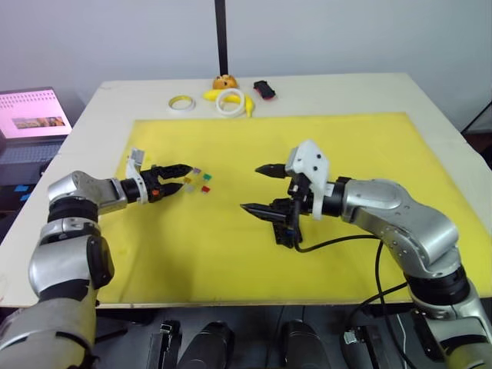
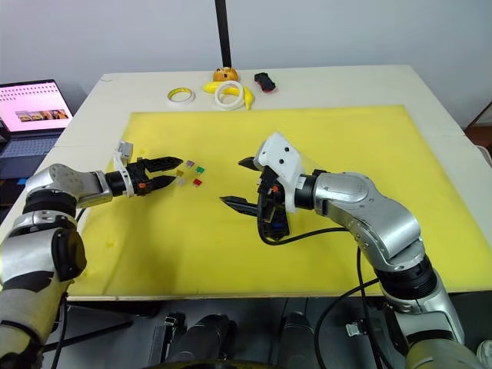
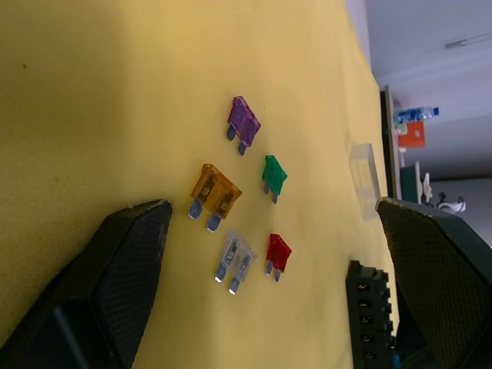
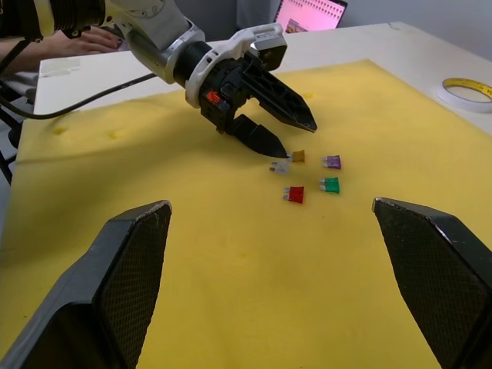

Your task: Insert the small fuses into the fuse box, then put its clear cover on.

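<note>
Fuses point(image 3: 238, 204) lie just ahead of our left gripper point(image 1: 178, 177), fingers spread wide, empty; picking one comes next, needing careful narrowing.

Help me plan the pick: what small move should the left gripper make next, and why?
Probably ease the left gripper down and close on the orange fuse: its fingers are open, the lower tip sits right beside that fuse, and the fuse box slots look empty.

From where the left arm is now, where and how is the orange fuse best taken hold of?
Probably by its wide plastic body, not the two metal blades. The orange fuse lies flat on the yellow mat, so come from above and pinch across its narrow edges. The left end effector is open, close beside it.
</note>
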Robot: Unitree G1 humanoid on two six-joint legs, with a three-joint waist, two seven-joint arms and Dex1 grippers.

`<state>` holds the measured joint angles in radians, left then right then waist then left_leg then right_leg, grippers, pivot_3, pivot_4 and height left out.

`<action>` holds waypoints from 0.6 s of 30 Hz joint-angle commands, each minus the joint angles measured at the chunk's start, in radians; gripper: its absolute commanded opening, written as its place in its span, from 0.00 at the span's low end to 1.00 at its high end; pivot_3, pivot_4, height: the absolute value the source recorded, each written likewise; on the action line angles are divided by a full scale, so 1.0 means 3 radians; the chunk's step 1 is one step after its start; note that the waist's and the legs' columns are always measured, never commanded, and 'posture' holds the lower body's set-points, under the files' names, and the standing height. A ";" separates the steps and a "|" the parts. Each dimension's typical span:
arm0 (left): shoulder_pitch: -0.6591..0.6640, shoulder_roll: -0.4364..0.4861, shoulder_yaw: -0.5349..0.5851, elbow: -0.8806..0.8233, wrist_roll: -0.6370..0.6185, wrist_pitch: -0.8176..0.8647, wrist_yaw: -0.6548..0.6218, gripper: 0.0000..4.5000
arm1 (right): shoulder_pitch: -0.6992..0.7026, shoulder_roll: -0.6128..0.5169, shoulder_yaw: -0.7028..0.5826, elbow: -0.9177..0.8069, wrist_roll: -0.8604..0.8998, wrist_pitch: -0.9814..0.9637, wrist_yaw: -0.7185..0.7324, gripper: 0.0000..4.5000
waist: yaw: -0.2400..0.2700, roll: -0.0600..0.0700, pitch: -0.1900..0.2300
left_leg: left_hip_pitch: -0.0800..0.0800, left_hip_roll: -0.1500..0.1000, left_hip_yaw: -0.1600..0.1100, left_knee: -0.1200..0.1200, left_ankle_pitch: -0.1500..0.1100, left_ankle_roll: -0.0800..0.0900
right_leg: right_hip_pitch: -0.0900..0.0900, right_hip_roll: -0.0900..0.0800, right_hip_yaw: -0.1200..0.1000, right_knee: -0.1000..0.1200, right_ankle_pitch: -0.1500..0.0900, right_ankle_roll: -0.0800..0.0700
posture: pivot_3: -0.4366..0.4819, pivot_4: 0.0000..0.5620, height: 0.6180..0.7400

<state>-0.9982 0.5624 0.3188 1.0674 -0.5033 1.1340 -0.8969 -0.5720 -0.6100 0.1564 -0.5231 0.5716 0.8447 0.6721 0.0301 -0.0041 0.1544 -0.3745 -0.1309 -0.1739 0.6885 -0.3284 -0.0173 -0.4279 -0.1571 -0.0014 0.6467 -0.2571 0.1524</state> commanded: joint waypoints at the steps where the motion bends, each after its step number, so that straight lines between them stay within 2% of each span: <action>1: -0.0030 -0.0169 -0.0007 0.0087 0.0002 -0.0016 -0.0053 1.00 | -0.0052 -0.0017 -0.0055 -0.0083 -0.0019 -0.0025 0.0008 0.99 | 0.0028 0.0000 0.0000 | 0.0000 0.0000 0.0000 0.0002 0.0000 0.0000 | 0.0000 0.0000 0.0000 0.0000 0.0000 0.0000 | 0.48 0.27 1.00; 3: -0.0027 -0.0187 0.0010 0.0097 0.0009 -0.0040 -0.0062 1.00 | -0.0047 -0.0019 -0.0057 -0.0087 -0.0023 -0.0022 0.0009 0.99 | 0.0036 0.0000 0.0000 | -0.0001 -0.0001 0.0000 0.0005 0.0000 0.0000 | 0.0001 0.0000 0.0000 0.0000 0.0000 0.0000 | 0.48 0.27 1.00; 6: -0.0030 -0.0205 0.0024 0.0114 0.0022 -0.0075 -0.0051 0.83 | -0.0028 -0.0024 -0.0066 -0.0094 -0.0029 -0.0013 0.0007 1.00 | 0.0035 0.0000 0.0000 | -0.0001 -0.0003 0.0000 0.0006 0.0000 0.0000 | 0.0002 -0.0001 0.0000 0.0000 0.0000 0.0000 | 0.48 0.27 1.00; 18: -0.0014 -0.0288 0.0105 0.0183 0.0082 -0.0246 0.0046 0.83 | -0.0010 -0.0035 -0.0074 -0.0091 -0.0072 -0.0011 -0.0003 1.00 | 0.0040 0.0000 0.0000 | -0.0003 -0.0003 -0.0002 0.0010 0.0000 0.0001 | 0.0003 -0.0001 0.0000 0.0000 0.0000 0.0000 | 0.48 0.27 1.00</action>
<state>-0.9996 0.5165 0.3513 1.1001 -0.4793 1.0621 -0.8935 -0.5701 -0.6107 0.1563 -0.5232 0.5523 0.8464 0.6721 0.0421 -0.0041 0.1544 -0.3752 -0.1319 -0.1745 0.6916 -0.3285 -0.0171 -0.4268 -0.1574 -0.0014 0.6468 -0.2571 0.1524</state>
